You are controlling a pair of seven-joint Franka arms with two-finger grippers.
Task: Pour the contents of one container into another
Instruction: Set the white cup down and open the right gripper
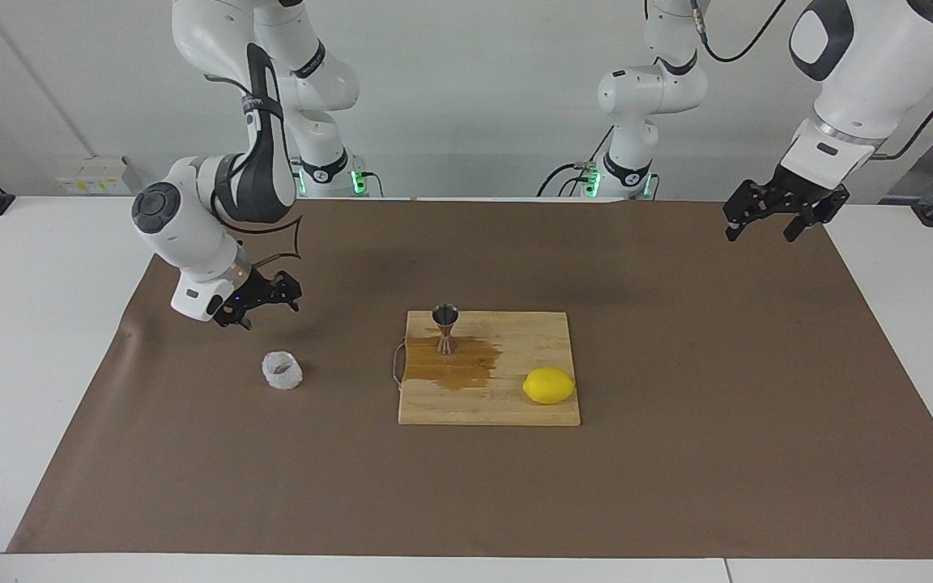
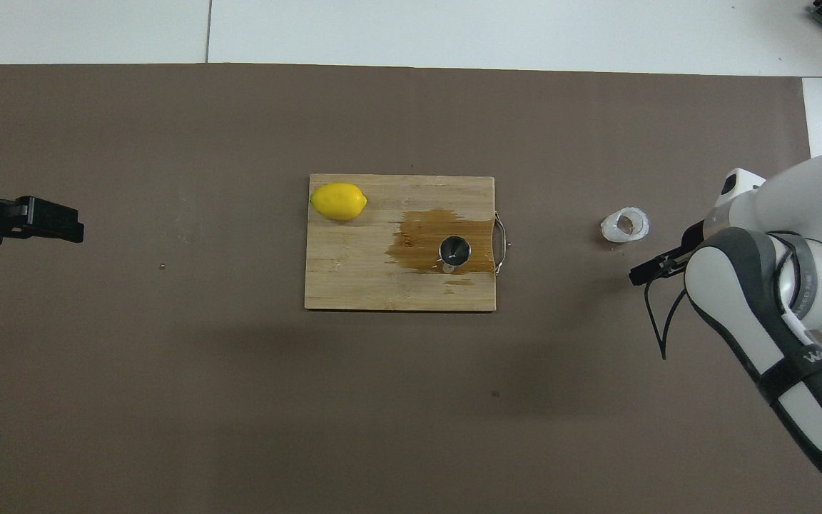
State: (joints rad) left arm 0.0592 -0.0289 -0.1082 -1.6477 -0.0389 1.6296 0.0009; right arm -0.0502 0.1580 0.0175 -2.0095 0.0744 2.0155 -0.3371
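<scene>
The right gripper (image 1: 260,304) hangs with fingers spread and empty above the brown mat, the small clear faceted glass cup (image 1: 283,370) upright just below it. The hourglass steel jigger (image 1: 445,328) stands on the wooden cutting board (image 1: 515,409), the cup well apart toward the right arm's end. The left gripper (image 1: 774,217) waits open.

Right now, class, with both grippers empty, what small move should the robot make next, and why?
Probably lift the right gripper clear and park it. The glass cup stands alone on the brown mat, the jigger stands upright in a wet patch on the cutting board, so pouring looks done. The left gripper waits open over the mat's edge.
</scene>
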